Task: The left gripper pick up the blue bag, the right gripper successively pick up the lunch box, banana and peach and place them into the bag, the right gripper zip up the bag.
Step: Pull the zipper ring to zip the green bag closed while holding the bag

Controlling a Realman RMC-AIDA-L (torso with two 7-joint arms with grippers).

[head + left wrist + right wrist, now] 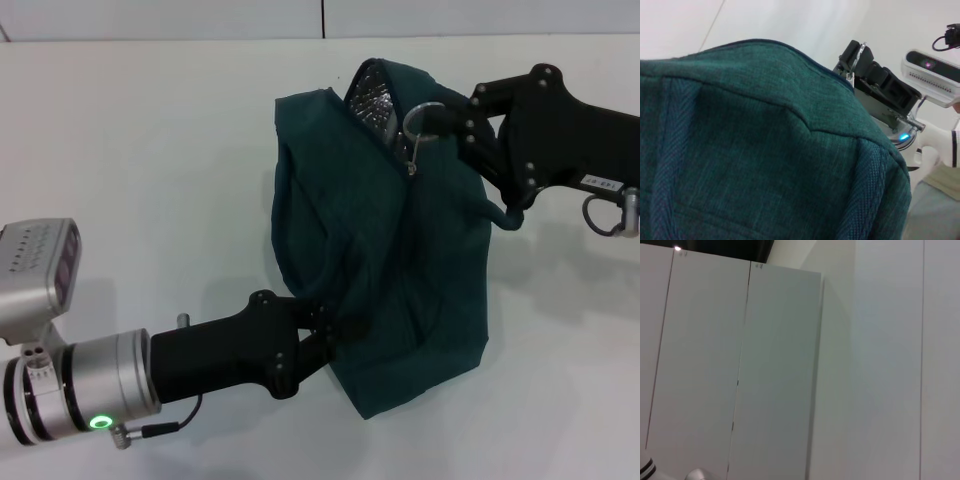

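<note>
**Zip nearly closed on the soft blue bag**

The blue bag (400, 250) is seen at the middle of the tabletop (150, 150), slumped and bulging; a short gap of silver foil lining (372, 100) is left showing at its 12 o'clock end. The lunch box, banana and peach are not seen on the tabletop; they are judged to be inside the bag.

The left end effector (325, 335) is placed at the bag's 7 o'clock edge, clamped on a fold of the bag's fabric; the right end effector (455, 125) is placed at 1 o'clock, and the ring zip pull (422, 118) appears to be pinched between its fingers.

The bag is woven cloth, coarse in texture in the left wrist view (765, 150), with a padded herringbone strap (870, 190) stitched along 1 side; it is judged soft and limp, so it can be expected to fold and shift when pulled. Loaded, it is probably moderately heavy. The thin metal ring is stiff and smooth, and slipping is a risk; a firm hold on the ring is advised, with the cloth kept taut from the opposite edge so the zip teeth stay in line.
</note>
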